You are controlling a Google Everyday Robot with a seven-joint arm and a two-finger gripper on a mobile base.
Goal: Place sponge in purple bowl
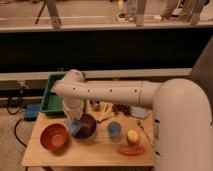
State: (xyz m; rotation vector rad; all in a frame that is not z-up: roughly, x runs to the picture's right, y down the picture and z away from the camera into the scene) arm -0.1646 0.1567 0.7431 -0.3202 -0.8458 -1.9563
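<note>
The sponge is a small light-blue pad directly under my gripper, at the left rim of the purple bowl. The purple bowl is dark and glossy and stands at the middle of the wooden table. My gripper hangs down from the white arm's elbow and points straight down just above the sponge. It is at the bowl's left edge. The contact between gripper and sponge is not hidden by the wrist.
An orange-red bowl stands left of the purple bowl. A blue cup, a yellow fruit and a red object are to the right. A green tray sits at the back left. The table edge runs along the front.
</note>
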